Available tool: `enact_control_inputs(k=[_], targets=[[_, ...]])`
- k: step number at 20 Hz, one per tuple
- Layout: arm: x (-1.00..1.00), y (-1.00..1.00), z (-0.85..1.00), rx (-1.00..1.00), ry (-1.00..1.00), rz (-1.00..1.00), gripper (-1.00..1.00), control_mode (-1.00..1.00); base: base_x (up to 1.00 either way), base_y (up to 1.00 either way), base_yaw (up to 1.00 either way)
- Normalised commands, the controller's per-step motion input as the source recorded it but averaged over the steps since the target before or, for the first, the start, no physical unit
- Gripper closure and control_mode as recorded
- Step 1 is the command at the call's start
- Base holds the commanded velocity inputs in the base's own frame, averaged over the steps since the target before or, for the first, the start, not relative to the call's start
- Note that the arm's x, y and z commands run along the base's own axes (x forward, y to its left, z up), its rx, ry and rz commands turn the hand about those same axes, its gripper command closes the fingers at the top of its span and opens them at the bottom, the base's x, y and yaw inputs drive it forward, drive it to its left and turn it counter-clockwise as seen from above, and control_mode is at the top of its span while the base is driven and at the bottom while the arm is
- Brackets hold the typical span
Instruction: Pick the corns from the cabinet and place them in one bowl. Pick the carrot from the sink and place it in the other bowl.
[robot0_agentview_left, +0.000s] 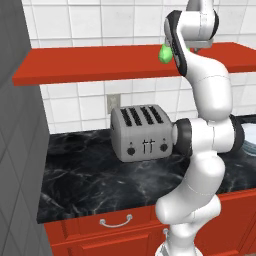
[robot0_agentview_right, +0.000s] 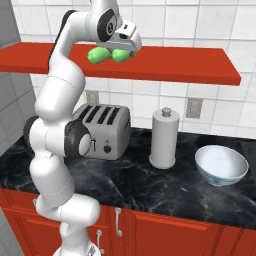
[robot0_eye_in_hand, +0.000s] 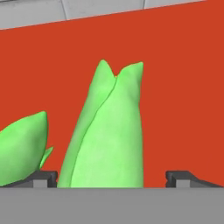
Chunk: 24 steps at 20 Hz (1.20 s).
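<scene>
Two bright green corns lie side by side on the red cabinet shelf (robot0_agentview_right: 165, 65). In the right base view the left corn (robot0_agentview_right: 97, 55) is clear of my hand, and the right corn (robot0_agentview_right: 121, 56) sits directly under my gripper (robot0_agentview_right: 123, 49). In the hand view that corn (robot0_eye_in_hand: 107, 131) stands upright between the two finger tips of my gripper (robot0_eye_in_hand: 111, 178). The gripper is open, with red shelf showing between the corn and the right tip. The other corn (robot0_eye_in_hand: 22, 148) lies to the left. A corn (robot0_agentview_left: 164, 54) peeks out beside my arm. The pale glassy bowl (robot0_agentview_right: 221, 165) sits on the counter at right. The carrot, sink and other bowl are out of view.
A silver four-slot toaster (robot0_agentview_right: 102, 130) stands on the black marble counter (robot0_agentview_right: 150, 190) below the shelf. A paper towel roll on an upright holder stands between the toaster and the bowl. Red drawers with silver handles (robot0_agentview_left: 116, 221) run under the counter. A grey wall (robot0_agentview_left: 20, 150) closes off the left.
</scene>
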Motion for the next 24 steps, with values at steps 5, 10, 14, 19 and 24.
enact_control_inputs(k=[5,10,14,19,24], targets=[[0.0,0.0,0.0,0.0,0.0,0.0,1.0,-1.0,0.0,0.0,0.0],[0.0,0.0,0.0,0.0,0.0,0.0,1.0,-1.0,0.0,0.0,0.0],[0.0,0.0,0.0,0.0,0.0,0.0,1.0,-1.0,0.0,0.0,0.0],[-0.08,0.0,0.01,0.0,0.0,0.0,1.0,-1.0,0.0,0.0,0.0],[-0.75,0.0,0.28,0.04,-0.02,0.0,1.0,-1.0,0.0,0.0,0.0]])
